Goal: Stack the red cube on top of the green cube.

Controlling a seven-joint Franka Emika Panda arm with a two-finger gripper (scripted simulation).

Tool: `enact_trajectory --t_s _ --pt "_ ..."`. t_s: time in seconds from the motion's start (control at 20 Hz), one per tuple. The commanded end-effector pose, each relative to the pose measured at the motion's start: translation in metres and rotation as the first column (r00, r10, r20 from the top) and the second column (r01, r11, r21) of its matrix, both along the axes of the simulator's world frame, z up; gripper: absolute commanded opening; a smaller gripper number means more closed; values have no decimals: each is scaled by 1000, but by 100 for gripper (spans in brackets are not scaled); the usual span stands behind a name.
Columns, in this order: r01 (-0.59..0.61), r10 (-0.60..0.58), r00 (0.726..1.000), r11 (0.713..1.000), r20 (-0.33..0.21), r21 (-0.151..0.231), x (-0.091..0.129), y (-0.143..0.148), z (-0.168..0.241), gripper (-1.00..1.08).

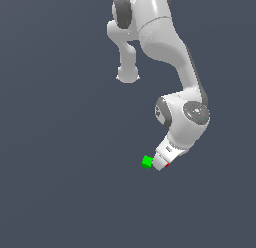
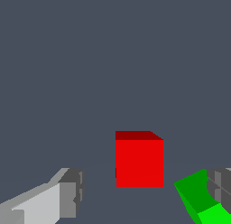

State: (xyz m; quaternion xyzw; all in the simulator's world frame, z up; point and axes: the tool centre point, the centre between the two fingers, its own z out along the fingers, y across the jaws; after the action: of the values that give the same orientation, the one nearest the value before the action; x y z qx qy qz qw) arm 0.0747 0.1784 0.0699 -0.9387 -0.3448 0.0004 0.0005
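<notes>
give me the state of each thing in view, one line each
red cube: on the floor between the pincer fingers, not gripped, not stacked
green cube: on the floor, tilted in the wrist view, beside one finger
pincer: open, low around the red cube

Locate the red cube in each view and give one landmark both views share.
Exterior view: the red cube shows only as a tiny red sliver at the gripper's tip, on the exterior view's right of the green cube; the rest is hidden by the gripper.
Wrist view: the red cube sits between the two fingers, plainly visible.
Shared landmark: the green cube, right beside the gripper in both.
</notes>
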Motion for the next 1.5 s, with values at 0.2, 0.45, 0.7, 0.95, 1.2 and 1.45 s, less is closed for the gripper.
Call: enact_trajectory --t_s 0.2,0.45,0.7,0.95,1.2,1.45 --pt "-1 1 1000 1000 0 0 0 0 -4 100" --pt "-2 2 1000 1000 0 0 -1 0 -27 100" --pt "-2 2 1000 1000 1 -1 -1 -1 -49 100" --pt "-2 2 1000 1000 1 -1 0 0 -50 100" --pt "-2 2 1000 1000 1 -1 0 0 -50 -100" --pt "-2 2 1000 1000 1 -1 0 0 -50 -100"
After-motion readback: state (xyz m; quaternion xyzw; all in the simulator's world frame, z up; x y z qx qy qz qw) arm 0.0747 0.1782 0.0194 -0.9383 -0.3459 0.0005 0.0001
